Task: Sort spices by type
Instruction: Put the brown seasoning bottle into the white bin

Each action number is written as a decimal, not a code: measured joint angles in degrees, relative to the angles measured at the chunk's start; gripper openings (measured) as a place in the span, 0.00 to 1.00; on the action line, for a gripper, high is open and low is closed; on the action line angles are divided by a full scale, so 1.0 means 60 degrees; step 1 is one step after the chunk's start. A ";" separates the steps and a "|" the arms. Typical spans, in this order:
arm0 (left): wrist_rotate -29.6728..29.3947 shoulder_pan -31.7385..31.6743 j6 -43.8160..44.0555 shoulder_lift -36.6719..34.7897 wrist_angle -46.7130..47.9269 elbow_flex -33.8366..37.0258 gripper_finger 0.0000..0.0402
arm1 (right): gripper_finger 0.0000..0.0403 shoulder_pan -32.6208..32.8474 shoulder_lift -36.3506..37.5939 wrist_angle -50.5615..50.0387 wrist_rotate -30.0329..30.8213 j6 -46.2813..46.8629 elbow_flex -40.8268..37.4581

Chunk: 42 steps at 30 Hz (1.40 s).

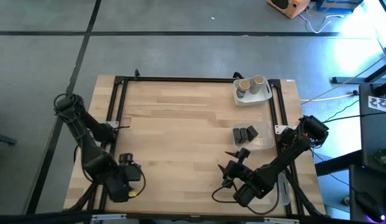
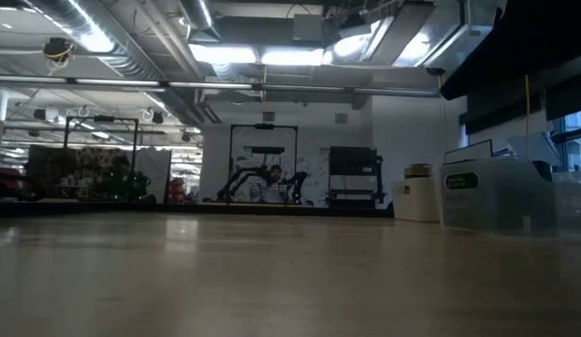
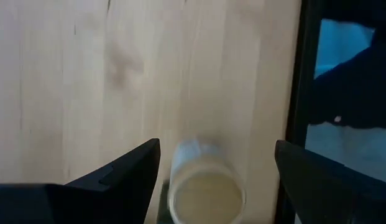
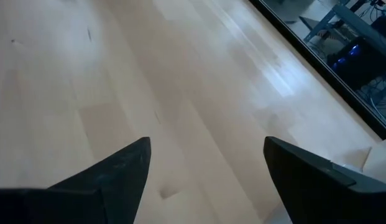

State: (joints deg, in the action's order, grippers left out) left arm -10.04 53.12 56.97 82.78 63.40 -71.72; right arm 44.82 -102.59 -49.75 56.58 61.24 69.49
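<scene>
The left gripper point(image 3: 214, 171) is hanging spread wide above a tan-topped jar point(image 3: 206, 190) standing close to the table point(image 1: 180, 124) edge, and a slanted squeeze risks tipping it over, while the right gripper point(image 4: 205, 168) is waiting open over bare wood.

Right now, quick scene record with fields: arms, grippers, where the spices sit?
left gripper: open, at the table's near left edge, a tan-topped jar below its fingers, not gripped
right gripper: open, empty, over bare wood at the near right
white tray: far right corner, holds two tan-topped jars
clear tray: right side, holds three dark blocks
</scene>
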 joint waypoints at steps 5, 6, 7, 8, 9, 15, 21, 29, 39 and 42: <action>-0.0040 0.0533 0.0703 0.0028 0.0621 0.0004 0.75 | 0.77 -0.0149 0.0000 0.0002 -0.0020 -0.0030 0.0000; -0.0048 0.0607 0.0771 0.0064 0.0722 0.0004 0.75 | 0.77 -0.0171 0.0000 0.0002 -0.0093 -0.0026 0.0000; -0.0052 0.0695 0.0863 0.0115 0.0826 0.0004 0.75 | 0.77 -0.0171 -0.0004 -0.0001 -0.0128 -0.0026 0.0000; -0.0064 0.0775 0.0927 0.0163 0.0892 0.0007 0.75 | 0.77 -0.0171 -0.0004 0.0002 -0.0147 -0.0026 0.0000; -0.0088 0.0834 0.0956 0.0215 0.0916 0.0007 0.75 | 0.77 -0.0171 -0.0004 0.0002 -0.0146 -0.0026 0.0000; -0.0186 0.0923 0.0892 0.0604 0.0788 0.0007 0.75 | 0.77 -0.0167 -0.0004 -0.0004 -0.0146 -0.0026 0.0000; 0.0009 0.1045 0.1000 0.0973 0.0820 0.0010 0.75 | 0.77 -0.0164 -0.0004 0.0019 -0.0144 -0.0022 0.0000; 0.0383 0.1043 0.1334 0.1328 0.0869 0.0011 0.75 | 0.77 -0.0164 -0.0004 0.0013 -0.0106 -0.0033 0.0000; 0.0396 0.1043 0.1256 0.2014 0.0866 0.0011 0.75 | 0.77 -0.0164 -0.0005 0.0031 -0.0100 -0.0034 0.0000; 0.0469 0.1026 0.1185 0.2224 0.0856 0.0009 0.75 | 0.77 -0.0164 -0.0006 0.0038 -0.0098 -0.0037 0.0000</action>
State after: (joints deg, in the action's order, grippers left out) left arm -7.23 59.27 64.08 96.13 68.53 -71.67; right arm 43.83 -102.62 -49.52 55.99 61.01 69.49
